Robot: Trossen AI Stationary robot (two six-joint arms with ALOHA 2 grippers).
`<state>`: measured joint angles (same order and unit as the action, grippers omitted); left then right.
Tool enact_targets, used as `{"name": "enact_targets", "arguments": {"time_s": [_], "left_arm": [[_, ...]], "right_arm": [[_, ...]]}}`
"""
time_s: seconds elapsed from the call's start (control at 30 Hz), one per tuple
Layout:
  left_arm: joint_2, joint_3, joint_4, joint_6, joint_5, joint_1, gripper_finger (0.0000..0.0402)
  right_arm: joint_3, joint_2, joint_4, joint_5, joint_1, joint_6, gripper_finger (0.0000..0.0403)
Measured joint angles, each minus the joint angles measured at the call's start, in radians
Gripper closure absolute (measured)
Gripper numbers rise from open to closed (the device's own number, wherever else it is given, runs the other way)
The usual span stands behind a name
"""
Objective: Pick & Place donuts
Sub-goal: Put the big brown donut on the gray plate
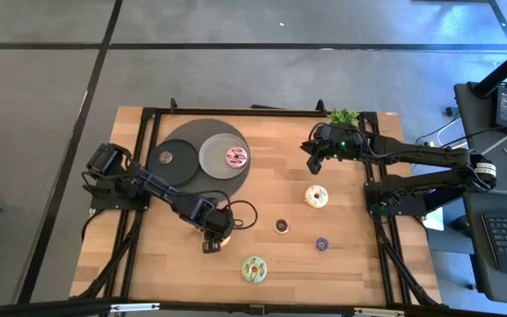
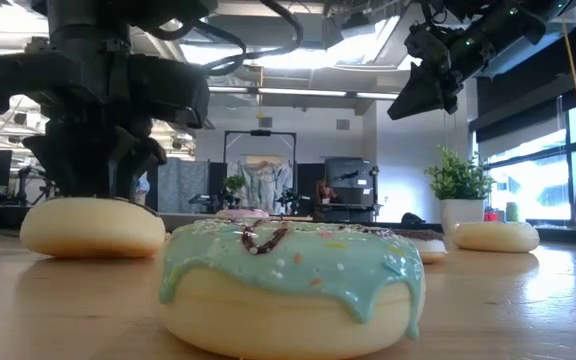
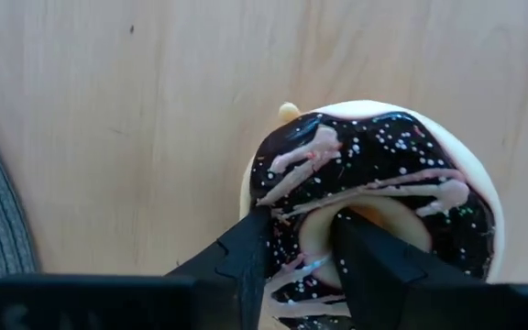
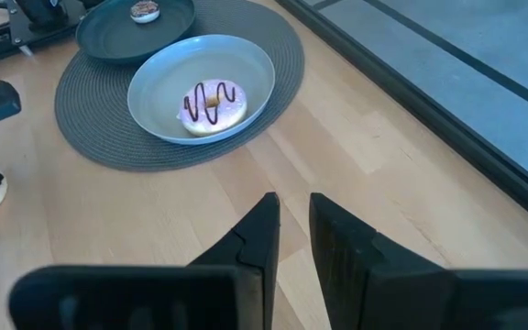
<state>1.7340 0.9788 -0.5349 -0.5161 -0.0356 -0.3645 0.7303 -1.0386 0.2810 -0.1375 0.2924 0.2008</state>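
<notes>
My left gripper (image 1: 216, 236) is down on a chocolate-iced donut (image 3: 383, 156) in the near middle of the table and is shut on it. That donut's pale base (image 2: 93, 228) rests on the wood. My right gripper (image 1: 315, 154) hangs raised over the far right of the table, slightly open and empty (image 4: 291, 220). A pink donut (image 1: 236, 157) lies on the grey plate (image 4: 255, 64). A tiny donut (image 4: 143, 11) sits on the dark plate. On the bare wood lie a cream-white donut (image 1: 316, 195), a tiny brown one (image 1: 282, 225), a tiny purple one (image 1: 321, 244) and a green one (image 1: 254, 269). My left gripper pinches one side of the chocolate donut's ring (image 3: 302, 247). One finger (image 3: 365, 257) stands in the hole and the other finger (image 3: 246, 261) on the outer rim. It comes from above, pointing down. The donut lies flat with its base on the table.
Both plates sit on a large dark round mat (image 1: 192, 132) at the far left. A small potted plant (image 1: 343, 115) stands at the far edge behind my right gripper. Bare wood lies between the mat and the cream-white donut. Black frame rails run along the table's sides.
</notes>
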Motion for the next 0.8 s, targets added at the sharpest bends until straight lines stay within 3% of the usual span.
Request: {"name": "enact_targets", "arguments": {"time_s": [0.2,0.37,0.47,0.6,0.8], "left_arm": [[-0.03,0.007,-0.01,0.022,0.024,0.022,0.036],[-0.135,0.007,-0.065,0.002,0.05,0.092,0.0393],[-0.229,0.007,-0.136,-0.028,-0.048,0.161,0.039],[-0.339,0.007,-0.239,-0.023,-0.281,0.278,0.0382],[-0.375,0.008,-0.243,0.075,-0.468,0.53,0.0387]], "right_arm": [[0.0,0.0,0.0,0.0,0.0,0.0,0.0336],[0.0,0.0,0.0,0.0,0.0,0.0,0.0336],[0.0,0.0,0.0,-0.001,0.0,0.0,0.0336],[0.0,0.0,-0.001,-0.001,0.0,0.003,0.0336],[0.0,0.0,-0.007,-0.003,0.0,0.004,0.0336]]}}
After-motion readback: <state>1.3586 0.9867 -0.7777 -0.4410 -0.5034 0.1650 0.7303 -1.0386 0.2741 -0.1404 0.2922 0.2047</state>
